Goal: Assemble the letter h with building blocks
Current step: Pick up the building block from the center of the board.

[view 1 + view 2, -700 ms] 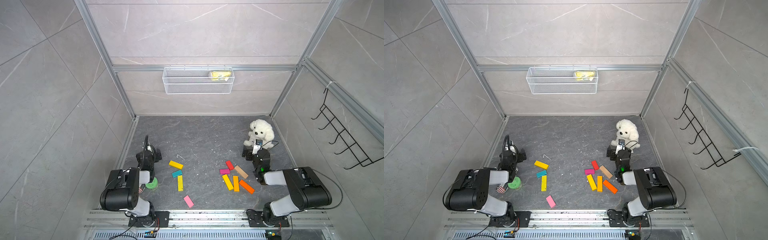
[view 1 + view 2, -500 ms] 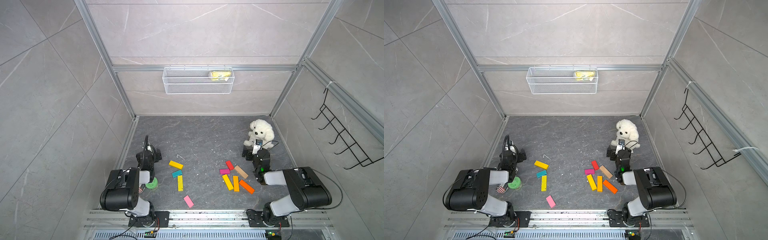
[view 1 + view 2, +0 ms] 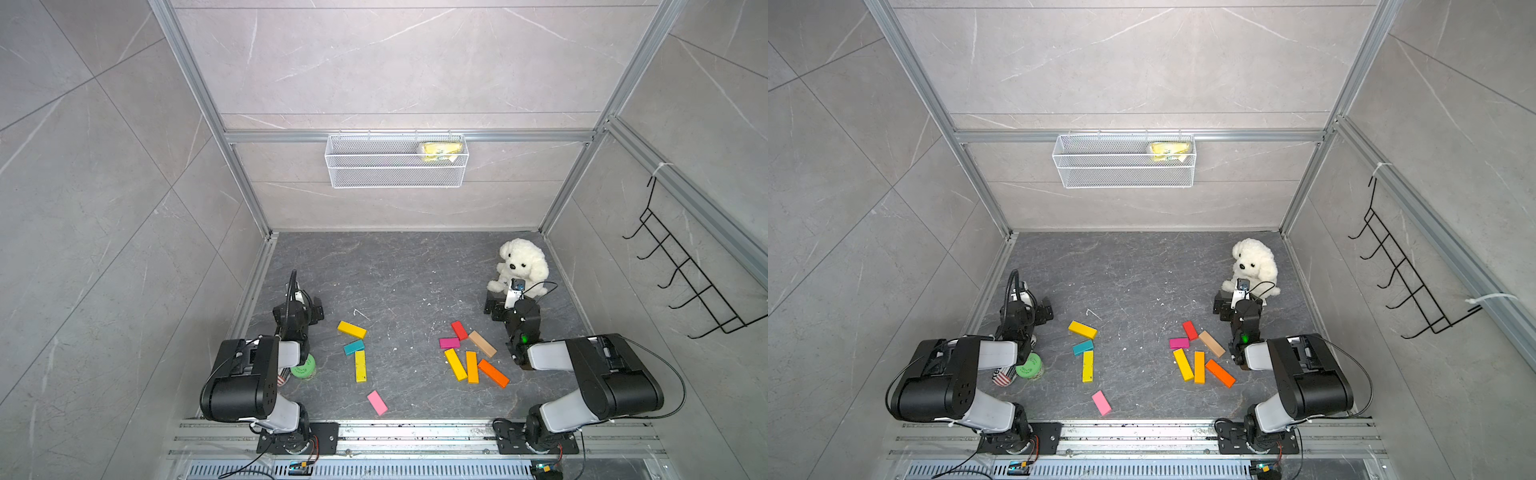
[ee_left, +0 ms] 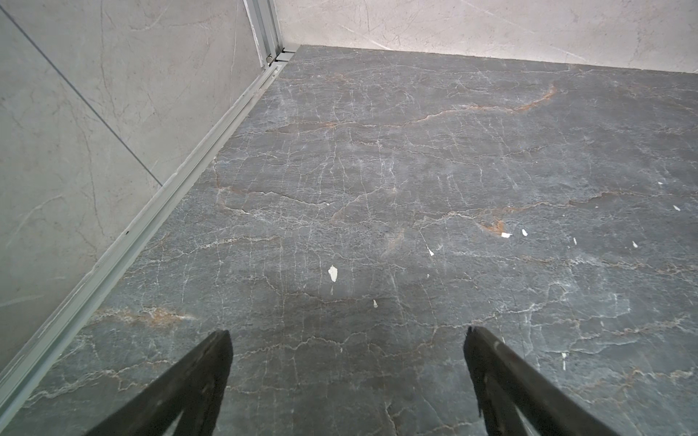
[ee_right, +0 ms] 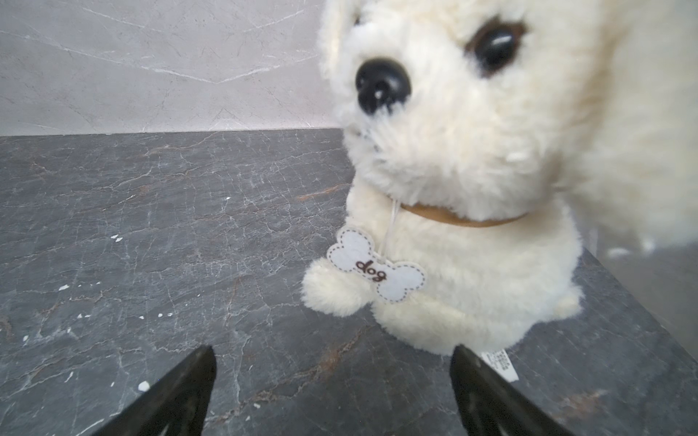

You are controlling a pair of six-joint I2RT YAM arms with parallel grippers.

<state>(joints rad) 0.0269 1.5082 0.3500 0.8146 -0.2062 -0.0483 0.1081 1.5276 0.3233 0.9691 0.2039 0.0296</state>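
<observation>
While my left hand (image 4: pixel 345 334) and right hand (image 5: pixel 334 351) are hanging wide apart and empty, the letter h is not yet getting built.
I am watching the building blocks lying loose on the counter (image 3: pixel 399 270) in two clusters: four to the left around the teal block (image 3: pixel 353 347), six to the right around the tan block (image 3: pixel 482 343), near the plush dog (image 3: pixel 521 262). As I judge it, all the picking and placing is still waiting.

White plush dog (image 3: pixel 521 262) sitting far right, wearing bone tag (image 5: pixel 376 264) reading "dog"; green-lidded can (image 3: pixel 303 368) resting at left; wire basket (image 3: pixel 395 176) hanging at back, holding yellow packet (image 3: pixel 440 150); black hook rack (image 3: pixel 681 282) hanging at right.
</observation>
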